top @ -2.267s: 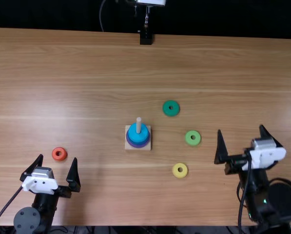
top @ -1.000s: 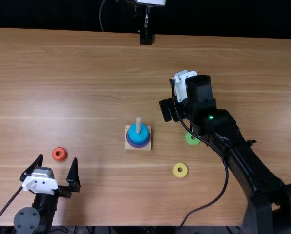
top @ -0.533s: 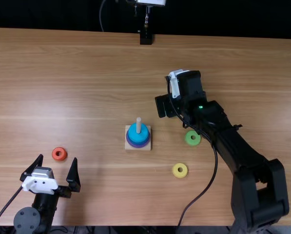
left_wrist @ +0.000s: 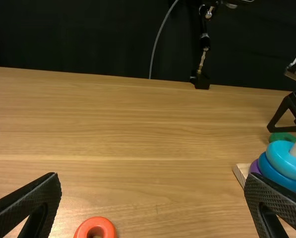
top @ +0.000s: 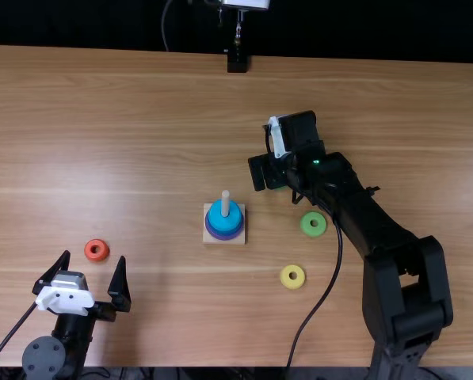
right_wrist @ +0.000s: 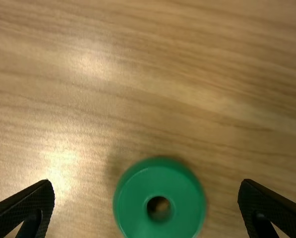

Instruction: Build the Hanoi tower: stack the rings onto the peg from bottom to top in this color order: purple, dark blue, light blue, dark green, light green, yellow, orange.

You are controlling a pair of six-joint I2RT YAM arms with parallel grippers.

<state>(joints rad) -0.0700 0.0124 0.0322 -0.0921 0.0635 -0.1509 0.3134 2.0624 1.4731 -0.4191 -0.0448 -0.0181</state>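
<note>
In the top view the wooden peg (top: 226,204) holds purple (top: 224,237), dark blue and light blue (top: 226,221) rings. My right gripper (top: 266,172) is over the dark green ring (top: 283,188), mostly covering it. In the right wrist view that ring (right_wrist: 138,208) lies flat on the table between the spread fingers of my right gripper (right_wrist: 147,183). Light green (top: 313,224) and yellow (top: 292,276) rings lie right of the peg. My left gripper (top: 94,257) stands open by the orange ring (top: 97,250); in the left wrist view, the left gripper (left_wrist: 151,176) holds nothing.
The square peg base (top: 208,239) sits mid-table, left of the right gripper. The right forearm and its cable extend over the table's right side, near the light green ring. A black stand (top: 237,61) is at the far edge.
The right arm has swung in from the right side to the dark green ring, then shifted slightly left over the last half second. The left arm and the visible rings have stayed put.
</note>
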